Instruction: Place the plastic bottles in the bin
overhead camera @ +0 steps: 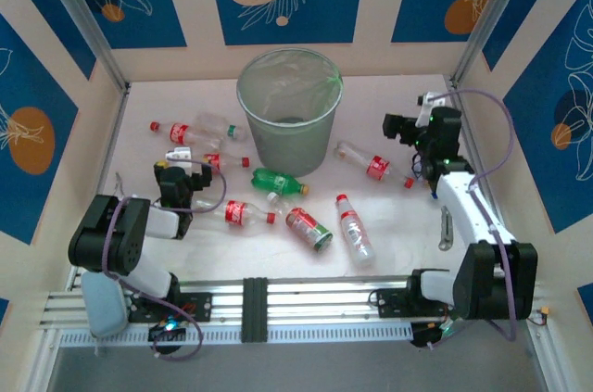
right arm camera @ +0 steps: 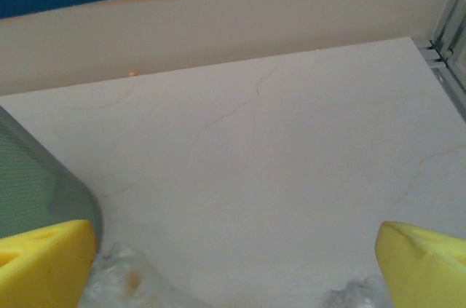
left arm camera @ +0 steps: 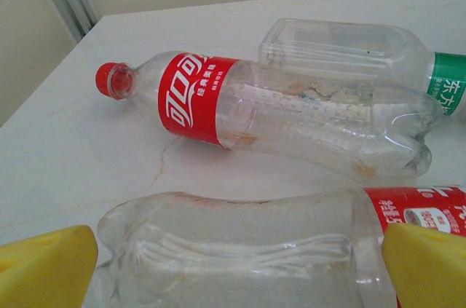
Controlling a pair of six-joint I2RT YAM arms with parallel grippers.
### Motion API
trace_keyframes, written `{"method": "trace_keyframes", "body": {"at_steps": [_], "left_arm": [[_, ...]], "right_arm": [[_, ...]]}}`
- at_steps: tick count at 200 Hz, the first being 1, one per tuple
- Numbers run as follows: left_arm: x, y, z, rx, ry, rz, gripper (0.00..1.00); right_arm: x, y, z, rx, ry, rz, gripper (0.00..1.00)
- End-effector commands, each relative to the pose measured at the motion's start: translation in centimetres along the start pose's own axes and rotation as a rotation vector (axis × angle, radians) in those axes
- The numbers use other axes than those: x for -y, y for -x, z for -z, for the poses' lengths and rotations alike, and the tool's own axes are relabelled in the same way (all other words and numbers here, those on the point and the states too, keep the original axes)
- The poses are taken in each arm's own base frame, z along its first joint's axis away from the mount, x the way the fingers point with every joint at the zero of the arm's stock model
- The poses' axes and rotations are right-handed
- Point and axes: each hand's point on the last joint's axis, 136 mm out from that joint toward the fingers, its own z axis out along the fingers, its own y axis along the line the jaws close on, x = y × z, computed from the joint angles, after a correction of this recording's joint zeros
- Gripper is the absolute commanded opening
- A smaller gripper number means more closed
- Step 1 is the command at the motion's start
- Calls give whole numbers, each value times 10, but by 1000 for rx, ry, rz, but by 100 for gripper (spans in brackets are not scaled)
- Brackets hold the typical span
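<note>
The bin (overhead camera: 287, 114) stands at the back centre, its grey mesh wall (right arm camera: 33, 177) at the left of the right wrist view. Several plastic bottles lie on the table. My left gripper (overhead camera: 179, 162) (left arm camera: 237, 271) is open, its yellow fingers (left arm camera: 47, 264) on either side of a clear red-labelled bottle (left arm camera: 240, 242) (overhead camera: 215, 160). Beyond it lie a red-capped cola bottle (left arm camera: 277, 108) (overhead camera: 181, 131) and a clear green-labelled one (left arm camera: 342, 49). My right gripper (overhead camera: 398, 128) (right arm camera: 234, 268) hangs open over bare table right of the bin, above a red-labelled bottle (overhead camera: 371, 165).
More bottles lie in the middle front: a green one (overhead camera: 278, 182), a red-labelled one (overhead camera: 246, 213), a short one (overhead camera: 309, 229) and another (overhead camera: 354, 223). Walls close the table at the back and both sides. Crumpled clear plastic (right arm camera: 120, 282) shows low in the right wrist view.
</note>
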Motion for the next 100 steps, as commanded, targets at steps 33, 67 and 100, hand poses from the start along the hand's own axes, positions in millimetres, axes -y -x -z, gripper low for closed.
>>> {"method": "trace_keyframes", "body": {"at_steps": [33, 67, 100], "left_arm": [[-26, 70, 21, 41, 88, 12, 100], [-54, 136, 63, -8, 169, 124, 100], [-22, 145, 107, -169, -52, 382, 100]], "right_arm": [[12, -37, 36, -420, -113, -104, 99], [46, -55, 29, -567, -230, -96, 99], [83, -77, 23, -691, -332, -74, 99]]}}
